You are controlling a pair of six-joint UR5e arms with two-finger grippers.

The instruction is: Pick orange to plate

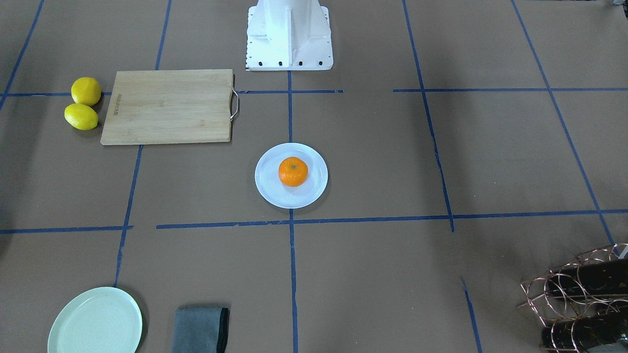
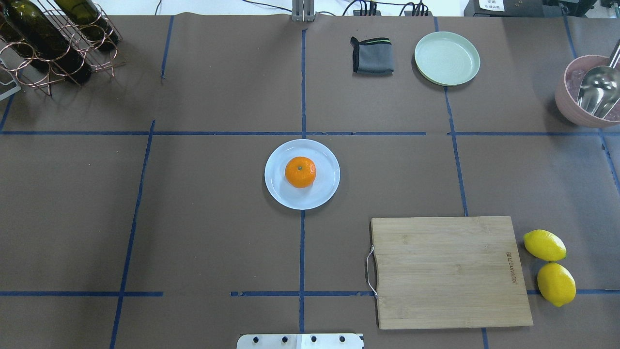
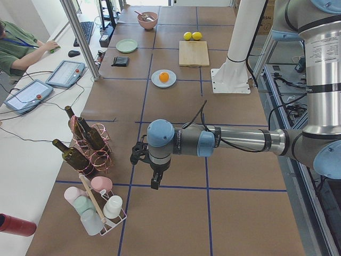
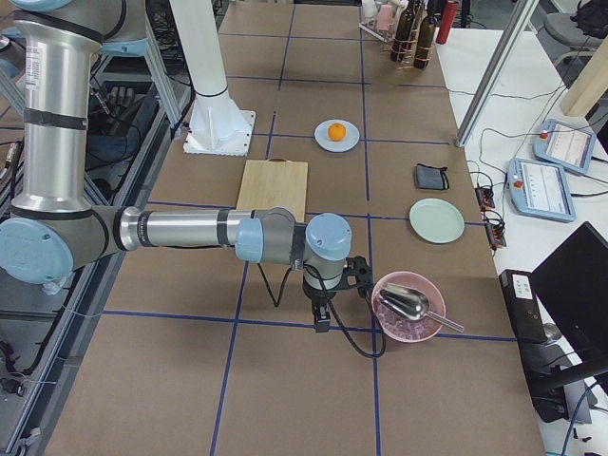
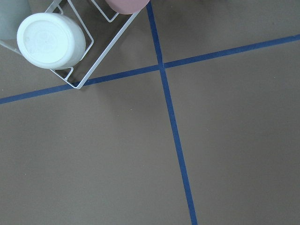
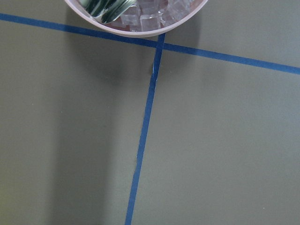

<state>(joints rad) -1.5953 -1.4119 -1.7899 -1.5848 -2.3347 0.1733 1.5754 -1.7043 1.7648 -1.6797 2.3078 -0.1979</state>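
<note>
The orange (image 2: 300, 172) rests on the middle of the pale bluish-white plate (image 2: 278, 191), stem dot up, near the table's centre; the front-facing view shows the same orange (image 1: 293, 171) and plate (image 1: 267, 189). Neither gripper is near them. My left gripper (image 3: 154, 184) hangs well above the table's left end beside a cup rack (image 5: 49, 40), far from the plate (image 3: 154, 81). My right gripper (image 4: 322, 323) hangs over the right end next to a pink bowl (image 4: 408, 309). Both show only in side views, so I cannot tell whether they are open or shut.
A bamboo cutting board (image 2: 448, 271) lies to the right with two lemons (image 2: 545, 245) beside it. A pale green plate (image 2: 446, 58), a folded grey cloth (image 2: 372, 55), a pink bowl of ice with a scoop (image 2: 588, 92) and a wine rack (image 2: 53, 43) line the far edge.
</note>
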